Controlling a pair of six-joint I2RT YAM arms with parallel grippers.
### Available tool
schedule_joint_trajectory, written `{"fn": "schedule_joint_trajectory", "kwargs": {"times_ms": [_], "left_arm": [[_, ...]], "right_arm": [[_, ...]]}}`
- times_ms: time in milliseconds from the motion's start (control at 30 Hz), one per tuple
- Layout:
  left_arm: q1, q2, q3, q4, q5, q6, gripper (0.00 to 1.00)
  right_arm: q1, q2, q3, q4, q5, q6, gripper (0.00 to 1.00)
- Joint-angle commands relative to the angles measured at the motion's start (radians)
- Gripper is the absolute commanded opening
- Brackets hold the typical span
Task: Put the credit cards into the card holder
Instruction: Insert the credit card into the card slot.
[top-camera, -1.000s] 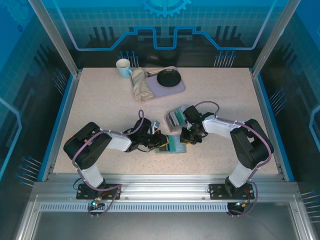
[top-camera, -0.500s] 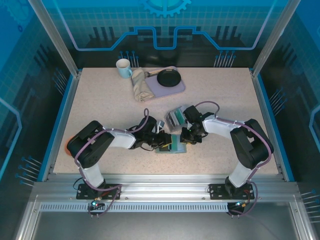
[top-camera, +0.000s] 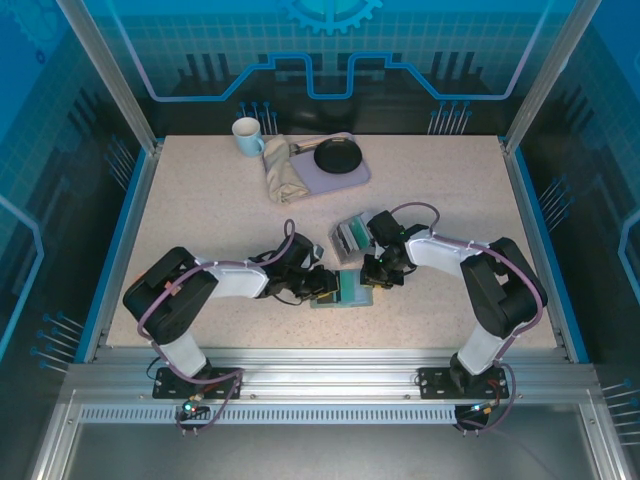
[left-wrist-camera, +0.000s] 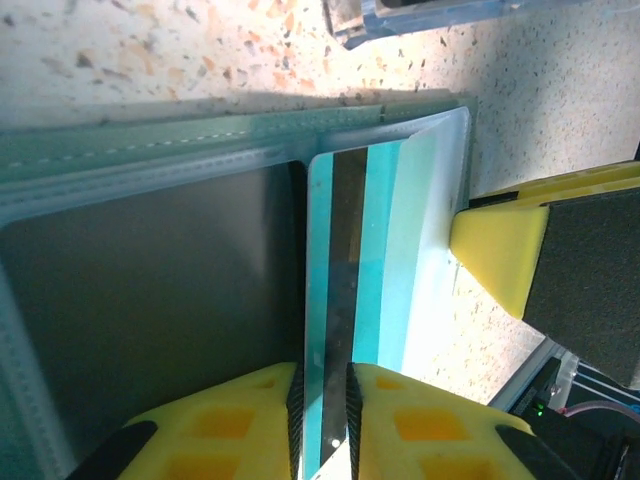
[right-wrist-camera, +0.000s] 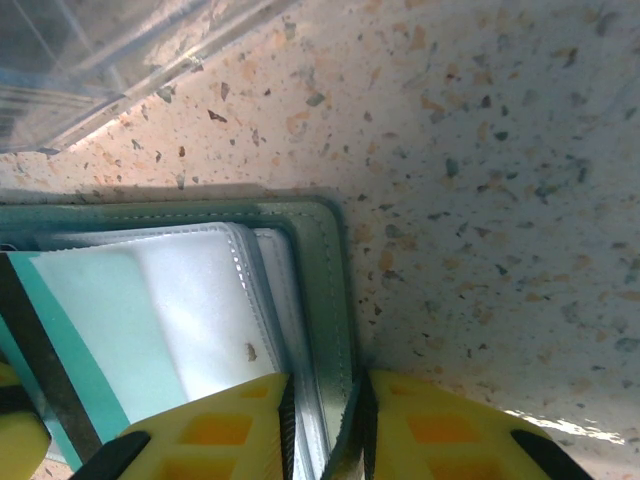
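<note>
L gripper (left-wrist-camera: 322, 385), nearest: jaws narrow, near end of the teal card (left-wrist-camera: 365, 250) between the pads. It looks pinched, not loose. The card holder (left-wrist-camera: 150, 300) lies open on the table btw the two arms, toward the near edge. The card sits part-way under its clear sleeve, beside the dark slot panel. R gripper (right-wrist-camera: 322, 400) is closed on the holder's right rim, pinning it down.

Step in hand, as I read it: seat this card fully. To do it well:
- Hold the R clamp firm so the holder can't slide.
- Push along the card's own length, flat and low, no twist, b/c its far corner is v. close to the sleeve seam and could snag.
- Let go only once the lead edge bottoms out.
- Back out straight so the pads don't drag the card w/ them.
- The R finger (left-wrist-camera: 500, 260) is just beside the card's outer edge, so watch for a bump.

Orientation: the card's long axis runs straight out from the L pads toward the holder's far seam, w/ the black stripe along it. On the table that's approx front-to-back, far end toward the clear box. It lies near flat, face up.

Farther: a small clear box (top-camera: 350, 237) w/ more cards, just beyond the holder. At the far end, a tray (top-camera: 358, 177), cloth (top-camera: 283, 178) and mug (top-camera: 246, 135), all well apart from the work.
</note>
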Motion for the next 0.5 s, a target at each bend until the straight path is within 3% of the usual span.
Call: {"fn": "schedule_joint_trajectory", "kwargs": {"times_ms": [0,300,467], "left_arm": [[-0.001,-0.024,0.011,-0.035,-0.015,0.026,0.13],[-0.002,0.010,0.024,-0.015,0.039,0.030,0.04],[-0.004,0.035,0.044,-0.014,0.066,0.030,0.03]], "right_arm": [[0.008,0.086,-0.050,0.028,-0.005,0.012,0.24],[0.009,0.094,-0.050,0.032,-0.014,0.012,0.24],[0.009,0.092,-0.050,0.044,-0.026,0.019,0.24]]}}
